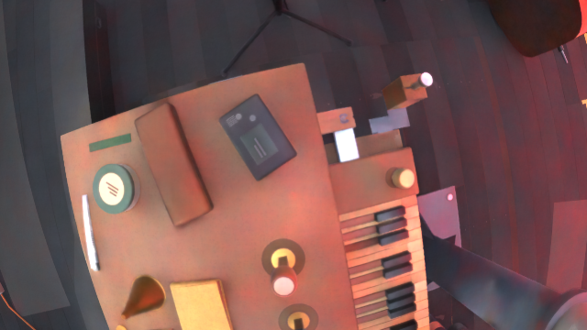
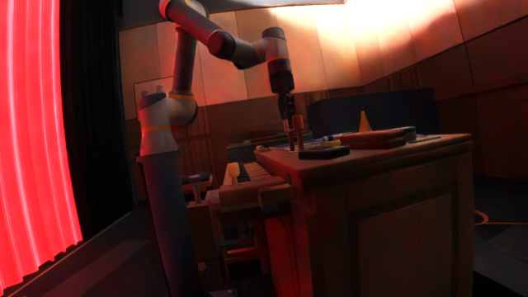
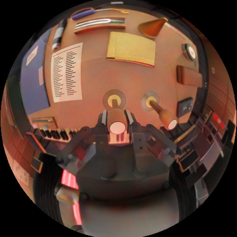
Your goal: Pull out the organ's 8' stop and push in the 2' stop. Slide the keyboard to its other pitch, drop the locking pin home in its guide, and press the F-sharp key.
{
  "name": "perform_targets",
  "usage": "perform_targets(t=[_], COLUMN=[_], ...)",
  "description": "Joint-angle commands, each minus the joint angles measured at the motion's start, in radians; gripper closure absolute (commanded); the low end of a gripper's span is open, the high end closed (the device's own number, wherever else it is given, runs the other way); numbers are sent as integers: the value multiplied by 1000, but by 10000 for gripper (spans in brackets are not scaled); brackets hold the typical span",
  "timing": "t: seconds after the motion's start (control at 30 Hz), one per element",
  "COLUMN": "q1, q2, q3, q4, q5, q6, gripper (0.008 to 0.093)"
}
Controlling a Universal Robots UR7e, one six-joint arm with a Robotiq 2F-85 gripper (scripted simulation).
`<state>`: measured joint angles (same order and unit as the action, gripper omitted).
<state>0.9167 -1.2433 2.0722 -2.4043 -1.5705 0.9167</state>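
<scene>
On the organ's wooden top, beside the keyboard (image 1: 385, 266), two stop knobs stand on brass rings. One stop knob (image 3: 117, 120) is gripped between the fingers of my gripper (image 3: 118, 117), which has closed on it. The other stop knob (image 3: 166, 117) stands out on its longer rod just to the right in the wrist camera, and near the case's edge from the side (image 1: 283, 280). Past the keyboard's end, a brass-headed knob (image 1: 402, 178) sits on the key block. A white-tipped pin (image 1: 424, 79) sticks out of a small wooden block beyond it.
Behind the stops lie a yellow book (image 3: 132, 49), a brass cone (image 3: 152, 26), a printed sheet (image 3: 66, 72) and a tuning fork (image 3: 100, 22). Toward the far end sit a dark tuner (image 1: 257, 136), a wooden block (image 1: 173, 164) and a round green disc (image 1: 113, 188). The arm's column (image 2: 165, 198) stands left of the organ.
</scene>
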Motion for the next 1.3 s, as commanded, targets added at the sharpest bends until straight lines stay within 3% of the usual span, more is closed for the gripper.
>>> perform_targets(t=[0.0, 1.27], q1=[0, 0], q2=[2, 21], q3=[1, 8], q4=[0, -26], q5=[0, 0], q6=[0, 0], gripper=[934, 934])
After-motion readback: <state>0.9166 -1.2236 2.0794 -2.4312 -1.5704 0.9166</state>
